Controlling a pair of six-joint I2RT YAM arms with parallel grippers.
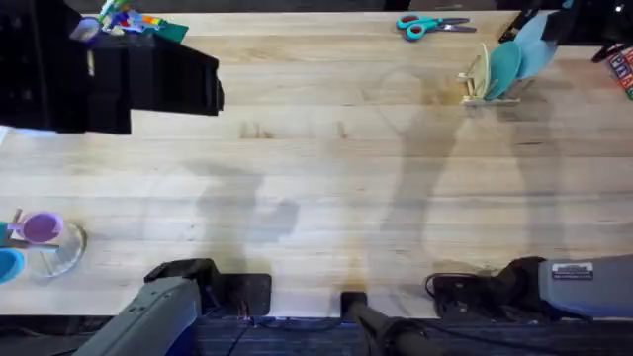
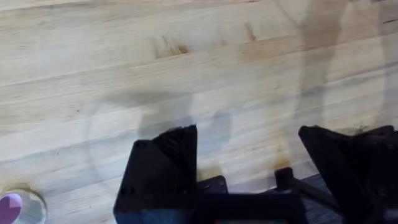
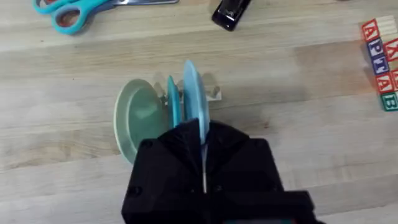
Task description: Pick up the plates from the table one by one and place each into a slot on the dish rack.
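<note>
1. Gripping the light blue plate by its near edge, my right gripper is clamped on it, the two black fingers pressed together with the plate's rim running between them.
2. I am seeing that plate standing upright just ahead of the fingers, edge-on to the wrist camera, over the dish rack.
3. Beside it, on the side away from the lettered blocks, a darker teal plate is standing upright, and just past that the pale yellow-cream plate is leaning in the rack too.
4. I cannot tell whether the blue plate is already seated in a slot or only hovering at the pegs.
5. Farther out from the right gripper, teal-handled scissors and a small black object are lying on the table.
6. From overhead, the rack is sitting at the far right of the table, with the blue plate tilting above it.
7. My left gripper is hanging open over bare wood, its fingers well apart and holding nothing.
8. Off to one side of it, a clear glass dish with a purple piece is resting near the table's edge.
</note>
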